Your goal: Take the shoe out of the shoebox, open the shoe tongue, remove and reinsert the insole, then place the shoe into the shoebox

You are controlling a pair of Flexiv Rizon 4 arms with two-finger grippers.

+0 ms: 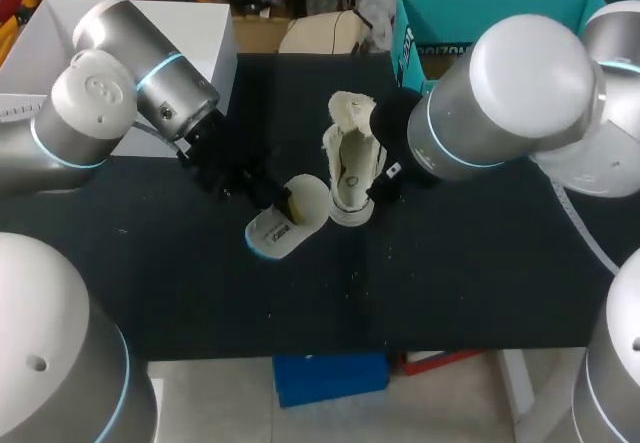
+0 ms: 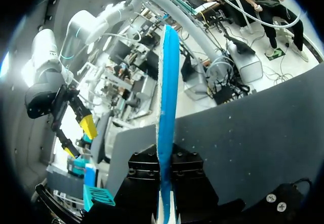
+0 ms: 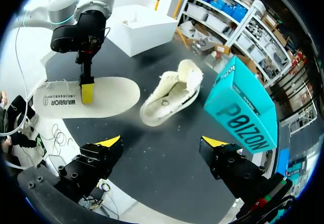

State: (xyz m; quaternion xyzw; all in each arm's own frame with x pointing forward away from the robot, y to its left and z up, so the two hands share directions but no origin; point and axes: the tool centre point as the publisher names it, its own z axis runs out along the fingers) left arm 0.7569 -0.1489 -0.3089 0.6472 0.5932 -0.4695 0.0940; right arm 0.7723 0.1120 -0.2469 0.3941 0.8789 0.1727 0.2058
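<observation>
A cream shoe [image 1: 350, 163] [image 3: 169, 95] lies on the black table, its tongue pulled open, also seen ahead of my right gripper. The white insole [image 1: 290, 221] with a blue edge is out of the shoe, held just left of it. My left gripper [image 1: 272, 198] is shut on the insole [image 3: 86, 98]; its yellow fingertip [image 3: 87, 91] presses on the top face. In the left wrist view the insole [image 2: 167, 107] stands edge-on between the black fingers [image 2: 144, 178]. My right gripper [image 3: 163, 143] is open wide and empty, just short of the shoe, and mostly hidden under its arm [image 1: 388, 181].
The teal shoebox [image 1: 490, 13] stands open at the back right, beside the shoe [image 3: 243, 110]. A white box [image 1: 150, 33] sits at the back left. My right arm's bulky elbow [image 1: 510, 103] hangs over the table's right half.
</observation>
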